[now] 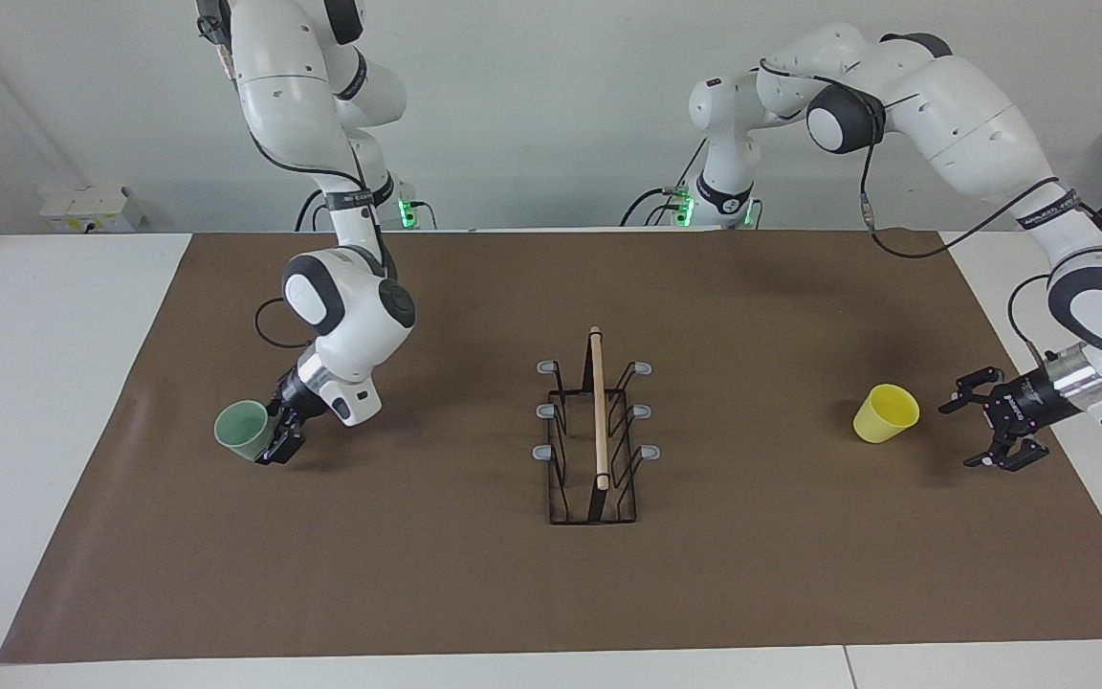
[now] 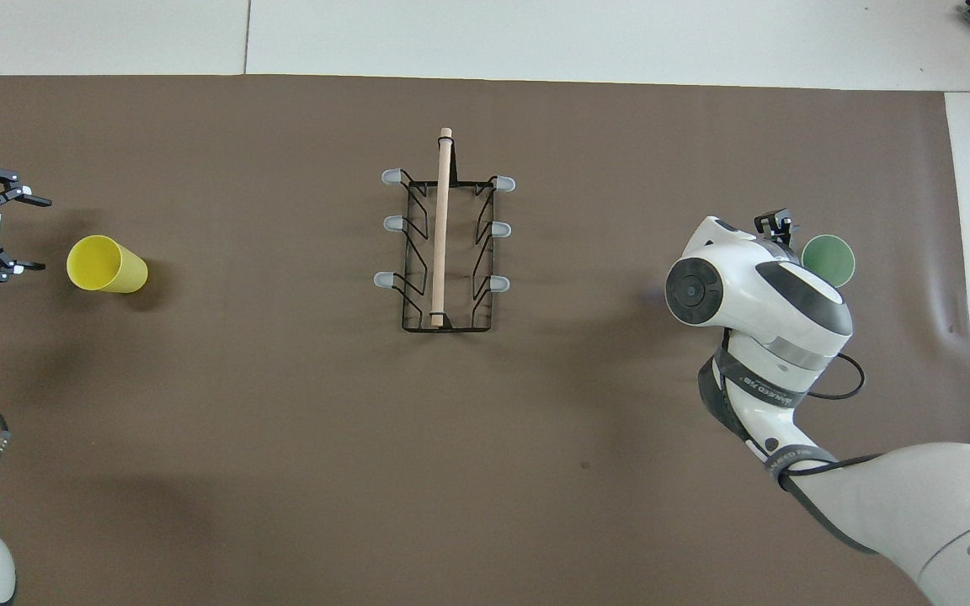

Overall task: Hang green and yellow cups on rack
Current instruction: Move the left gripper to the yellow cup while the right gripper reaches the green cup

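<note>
The pale green cup [image 1: 241,428] stands upright on the brown mat toward the right arm's end of the table, its mouth facing up. My right gripper [image 1: 275,433] is low at the cup, open, with a finger on either side. From overhead the wrist hides most of it, leaving one finger [image 2: 775,224] and the cup's mouth [image 2: 828,259] showing. The yellow cup [image 1: 886,413] [image 2: 106,264] stands upright toward the left arm's end. Its mouth faces up, and my left gripper [image 1: 960,435] [image 2: 40,236] stands open just short of it. The black wire rack [image 1: 599,411] [image 2: 441,227] stands mid-table, its pegs bare.
A brown mat [image 1: 551,593] covers most of the white table. A cable loop [image 1: 269,330] hangs in the air by the right arm's wrist. The rack sits well apart from both cups.
</note>
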Tool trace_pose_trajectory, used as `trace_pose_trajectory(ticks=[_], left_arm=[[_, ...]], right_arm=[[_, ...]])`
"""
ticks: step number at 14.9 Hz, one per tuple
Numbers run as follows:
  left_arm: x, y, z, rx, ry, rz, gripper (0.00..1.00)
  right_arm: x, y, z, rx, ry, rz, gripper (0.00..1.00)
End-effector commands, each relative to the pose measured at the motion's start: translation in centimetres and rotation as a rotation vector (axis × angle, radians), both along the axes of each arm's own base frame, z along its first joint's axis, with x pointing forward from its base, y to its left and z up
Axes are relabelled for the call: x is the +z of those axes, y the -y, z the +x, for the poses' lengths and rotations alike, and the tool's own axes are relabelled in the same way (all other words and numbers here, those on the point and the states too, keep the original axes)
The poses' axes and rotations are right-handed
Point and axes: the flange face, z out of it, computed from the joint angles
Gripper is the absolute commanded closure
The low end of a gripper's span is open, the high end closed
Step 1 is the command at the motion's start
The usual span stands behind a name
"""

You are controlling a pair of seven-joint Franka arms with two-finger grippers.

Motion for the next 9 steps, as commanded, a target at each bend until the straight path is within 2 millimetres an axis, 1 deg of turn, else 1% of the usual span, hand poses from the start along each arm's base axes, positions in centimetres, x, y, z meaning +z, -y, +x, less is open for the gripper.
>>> trace_pose_trajectory(ticks=[1, 2, 3, 4, 6, 7, 9], left_arm=[[-0.1, -1.4, -2.3, 0.155, -0.049, -0.124, 0.00], [-0.2, -1.7, -2.8, 0.205, -0.064, -0.143, 0.00], [-0.2, -1.9, -3.5, 0.211, -0.072, -0.164, 0.00], [-0.2, -1.5, -4.0, 0.213, -0.083, -0.194, 0.00], [-1.0, -1.5, -5.2, 0.246, -0.086, -0.250, 0.00], [-1.7, -1.5, -5.7, 0.273, -0.087, -0.265, 0.00], [-3.1, -1.6, -6.9, 0.340, -0.075, -0.271, 0.00]], right_arm=[[-0.9, 0.4, -0.8, 0.011, 0.031, -0.010, 0.00], [-1.1, 0.4, -1.1, 0.009, 0.029, -0.011, 0.00], [-1.3, 0.5, -1.3, 0.008, 0.023, -0.014, 0.00], [-1.4, 0.6, -1.5, 0.005, 0.019, -0.016, 0.00], [-1.3, 0.6, -1.7, 0.004, 0.015, -0.027, 0.00], [-1.3, 0.6, -1.7, 0.010, 0.015, -0.035, 0.00], [-1.2, 1.3, -1.6, 0.023, 0.020, -0.052, 0.00]])
